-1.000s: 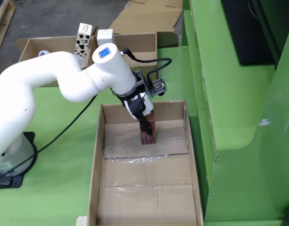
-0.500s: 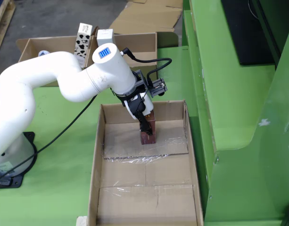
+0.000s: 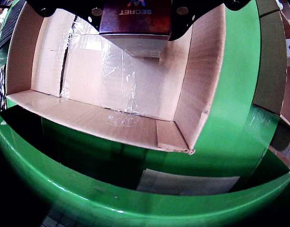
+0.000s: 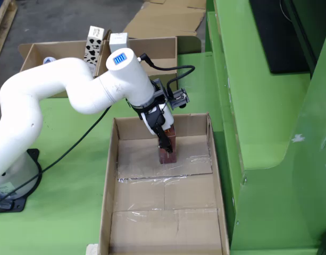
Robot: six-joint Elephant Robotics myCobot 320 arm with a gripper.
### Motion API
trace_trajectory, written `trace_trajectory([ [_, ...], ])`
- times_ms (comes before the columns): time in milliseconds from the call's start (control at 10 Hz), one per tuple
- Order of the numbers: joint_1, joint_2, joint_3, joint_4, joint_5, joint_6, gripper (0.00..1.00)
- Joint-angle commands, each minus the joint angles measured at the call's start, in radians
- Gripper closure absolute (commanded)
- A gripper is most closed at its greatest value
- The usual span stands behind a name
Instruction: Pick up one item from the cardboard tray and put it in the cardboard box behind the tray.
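A dark red-brown carton (image 4: 170, 153) stands upright in the far part of the cardboard tray (image 4: 107, 186), and my gripper (image 4: 165, 141) is shut on it from above. In the wrist view the same carton (image 3: 135, 26) fills the top edge with upside-down "SECRET" lettering, held between the black fingers (image 3: 64, 8) of the gripper (image 3: 134, 6). Whether its base touches the tray floor (image 3: 111, 75) I cannot tell. The open cardboard box (image 4: 46, 53) lies behind the tray, beyond the white arm.
A cow-patterned carton (image 4: 95, 45) and a white carton (image 4: 118, 38) stand in the back box. Clear tape shines on the tray floor (image 4: 168, 178). A raised green ledge (image 4: 258, 106) runs along the tray's right side. The arm's base (image 4: 11, 180) and cable are at left.
The arm's upper joint has shifted a little to the right and up. The carton stays in the gripper at nearly the same spot in the tray.
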Motion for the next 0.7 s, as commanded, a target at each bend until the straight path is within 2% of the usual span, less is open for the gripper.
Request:
trace_trajectory([
  [0,0.02,-0.066,0.502,-0.156,-0.071,-0.028,1.0],
  [100,0.02,-0.066,0.502,-0.156,-0.071,-0.028,1.0],
  [200,0.073,-0.063,0.502,0.182,-0.26,-0.126,1.0],
  [300,0.136,-0.077,0.502,0.293,-0.505,-0.175,1.0],
  [500,0.247,0.065,0.502,0.293,-0.51,-0.204,1.0],
  [600,0.302,0.111,0.502,0.293,-0.51,-0.258,1.0],
])
